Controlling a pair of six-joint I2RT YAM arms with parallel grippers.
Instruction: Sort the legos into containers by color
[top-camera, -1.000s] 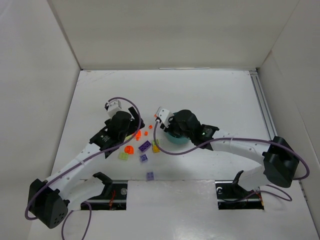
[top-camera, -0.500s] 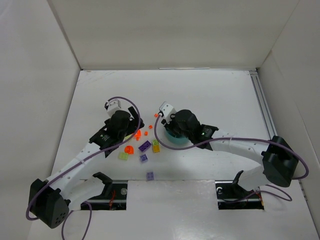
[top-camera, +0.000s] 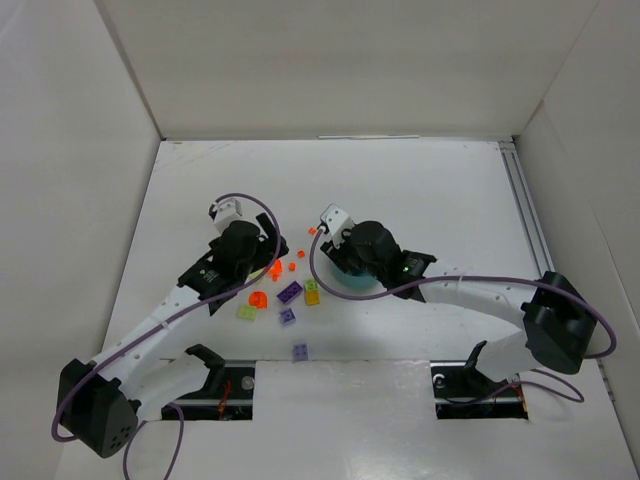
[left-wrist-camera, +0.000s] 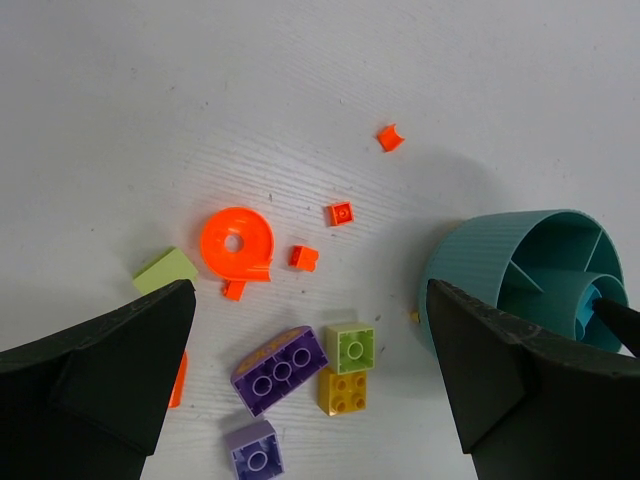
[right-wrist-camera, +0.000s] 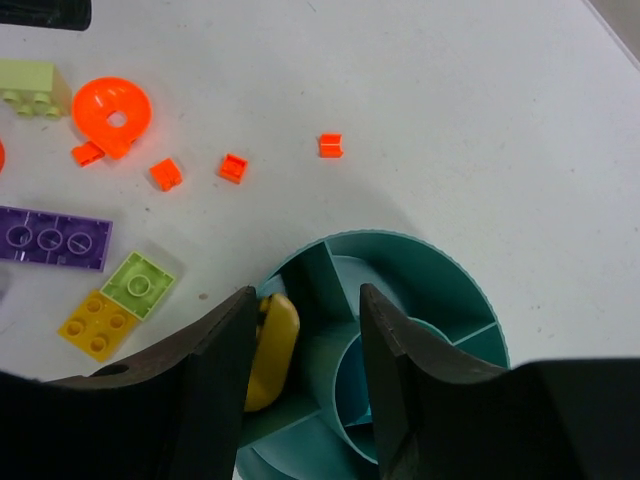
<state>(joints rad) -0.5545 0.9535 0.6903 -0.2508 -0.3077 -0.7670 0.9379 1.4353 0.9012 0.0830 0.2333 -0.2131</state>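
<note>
Legos (left-wrist-camera: 281, 369) loose on the table (left-wrist-camera: 300, 80): which arm is nearer?
— Left gripper (left-wrist-camera: 310, 300), fingers spread, hangs right over them; the right gripper (right-wrist-camera: 308, 295), also apart, sits above the teal dish (right-wrist-camera: 445, 285), a yellow piece (right-wrist-camera: 272, 350) in one wedge.

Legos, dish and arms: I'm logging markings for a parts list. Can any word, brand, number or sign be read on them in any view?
No text can be read in any view.
Legos: nothing legible on the studs; they are too small to tell.
Dish: no label shows.
Left arm: any marks on its black wrist are too small to read.
</note>
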